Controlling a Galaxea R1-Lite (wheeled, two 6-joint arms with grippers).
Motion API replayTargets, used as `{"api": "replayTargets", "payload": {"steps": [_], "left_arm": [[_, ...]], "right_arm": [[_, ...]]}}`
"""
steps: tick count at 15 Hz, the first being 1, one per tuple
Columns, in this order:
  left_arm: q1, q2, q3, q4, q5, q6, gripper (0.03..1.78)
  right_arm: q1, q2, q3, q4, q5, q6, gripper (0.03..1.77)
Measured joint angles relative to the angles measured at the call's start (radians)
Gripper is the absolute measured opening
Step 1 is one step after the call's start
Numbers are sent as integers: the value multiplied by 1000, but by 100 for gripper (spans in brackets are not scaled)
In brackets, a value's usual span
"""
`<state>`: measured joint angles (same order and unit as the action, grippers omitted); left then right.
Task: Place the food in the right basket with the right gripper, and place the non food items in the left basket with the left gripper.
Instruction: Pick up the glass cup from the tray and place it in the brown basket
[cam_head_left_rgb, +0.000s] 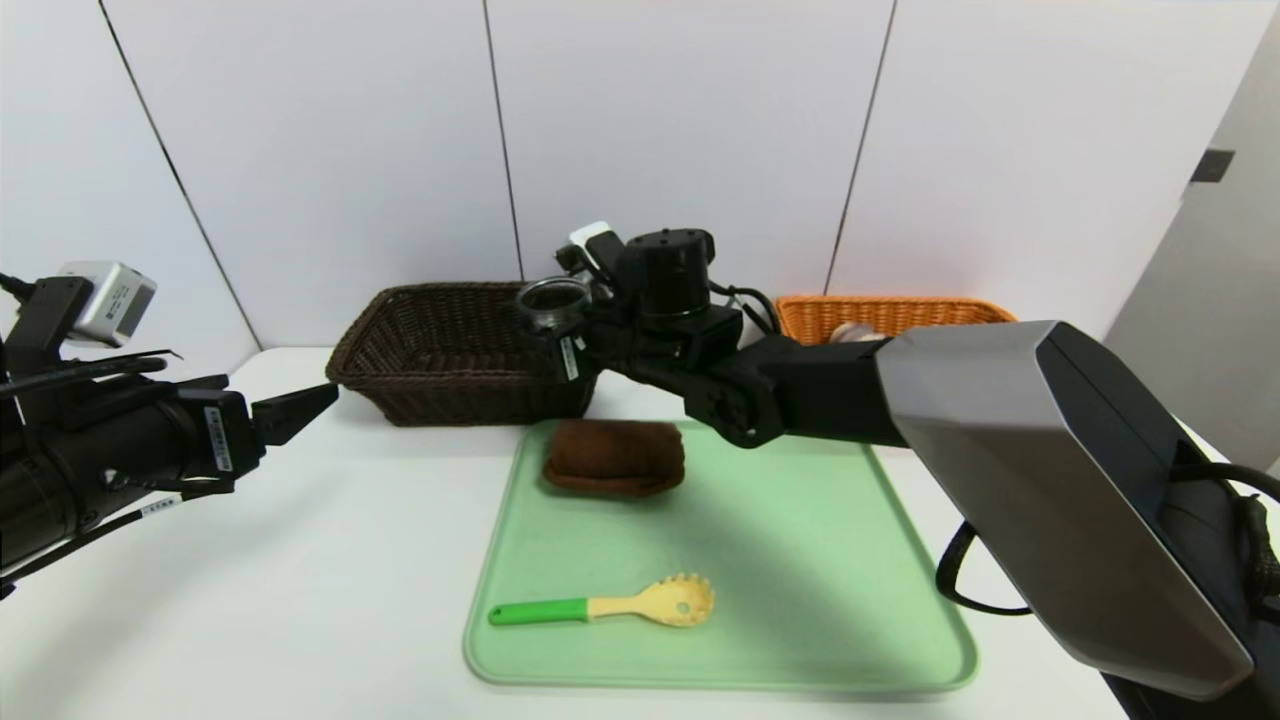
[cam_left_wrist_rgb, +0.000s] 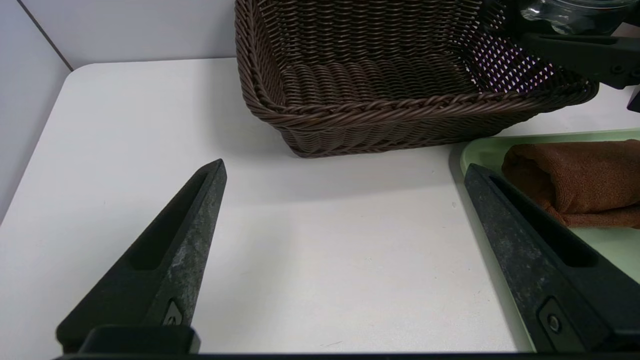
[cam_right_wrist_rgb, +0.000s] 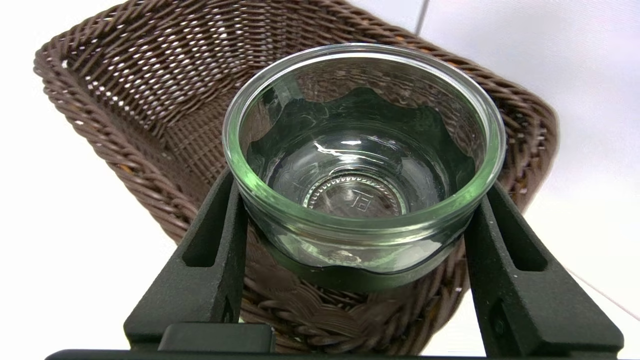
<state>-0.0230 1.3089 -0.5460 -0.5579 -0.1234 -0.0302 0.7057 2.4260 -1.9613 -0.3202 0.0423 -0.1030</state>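
While above brown basket (cam_head_left_rgb: 450, 350): bowl (cam_right_wrist_rgb: 360, 165) between right pincer (cam_right_wrist_rgb: 357, 225) fingers

The right arm stretches from the lower right of the head view up toward the middle, its silver forearm giving way to a black wrist. The right pincer (cam_head_left_rgb: 553, 322) sits just left of centre, held level, fingers (cam_right_wrist_rgb: 215, 260) pressed against the two sides of a glass bowl (cam_right_wrist_rgb: 360, 165) and carrying it upright. The left arm comes in from the left edge at mid-height, lying nearly level and pointing toward the centre. The left pincer (cam_head_left_rgb: 300, 408) hangs above the surface, its two tapered fingers (cam_left_wrist_rgb: 185, 240) spread wide with nothing between them.
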Motion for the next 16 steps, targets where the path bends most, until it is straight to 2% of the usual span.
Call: {"api": "replayTargets", "payload": {"steps": [3,10,12,16], "left_arm": [[0,0,0,0,0,-1,169],[0,-3,0,0,0,0,169],[0,-3,0,0,0,1,169],[0,-9,0,0,0,0,169]], "right_arm": [[0,0,-1,-7,-15,1,119],[1,0,0,-26,-16,-4,119],[1,0,0,-32,-27,-18,133],[1,8,3,-88,-35,-38,148]]}}
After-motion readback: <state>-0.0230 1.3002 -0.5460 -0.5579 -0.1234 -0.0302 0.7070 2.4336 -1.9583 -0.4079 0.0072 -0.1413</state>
